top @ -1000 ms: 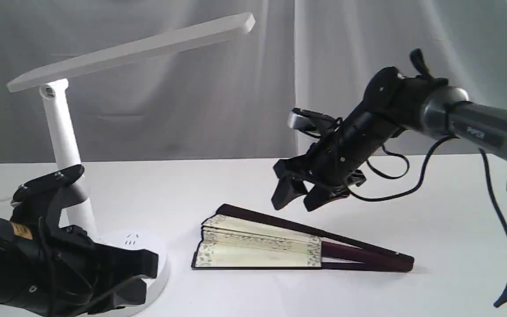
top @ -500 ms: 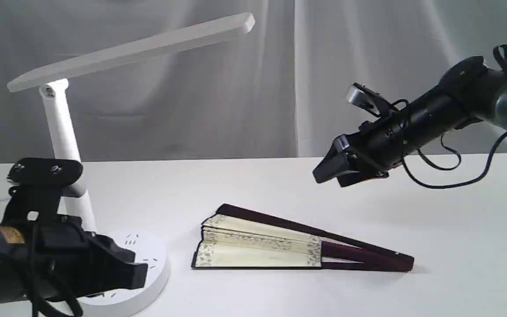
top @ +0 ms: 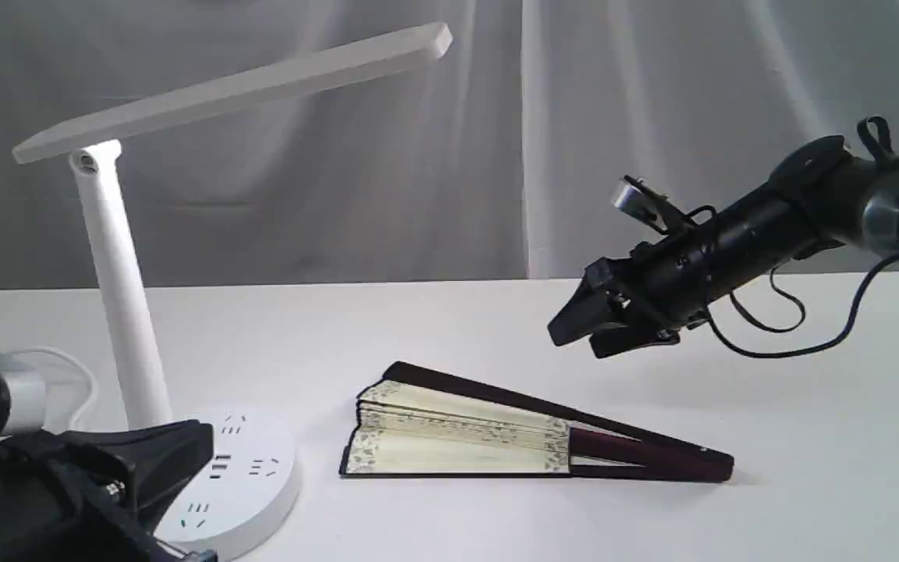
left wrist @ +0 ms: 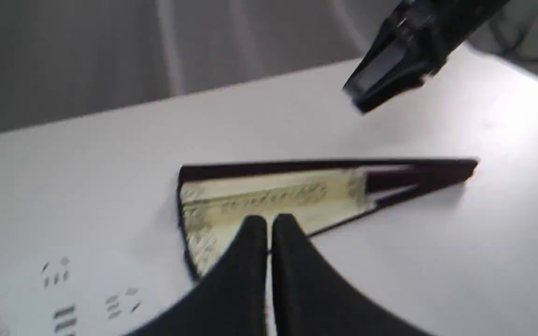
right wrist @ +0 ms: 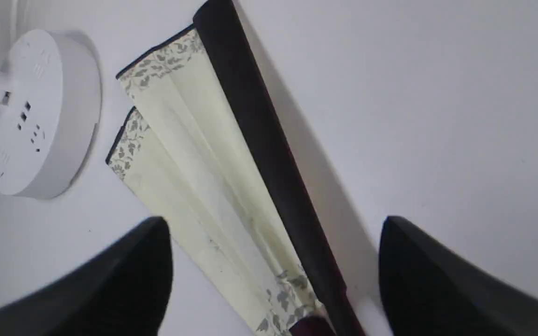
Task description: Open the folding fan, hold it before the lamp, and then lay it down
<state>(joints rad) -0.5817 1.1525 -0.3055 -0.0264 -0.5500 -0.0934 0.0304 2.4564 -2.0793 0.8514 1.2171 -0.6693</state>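
The half-folded cream paper fan with maroon ribs (top: 457, 441) is lying flat on the white table (top: 418, 328), its ribbed end pointing toward the black right gripper (top: 574, 342) hovering wide-jawed above, its paper end toward the black left gripper (left wrist: 269, 224) sitting closed beside the white plastic desk lamp (top: 118, 273).

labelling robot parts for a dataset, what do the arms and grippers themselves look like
The right arm and left arm are matte black with silver-grey cylindrical joints. The right one carries a small silver wrist camera, with thin black cables looping beneath it. The right gripper and left gripper each have two black wedge-shaped fingers tapering to blunt tips.
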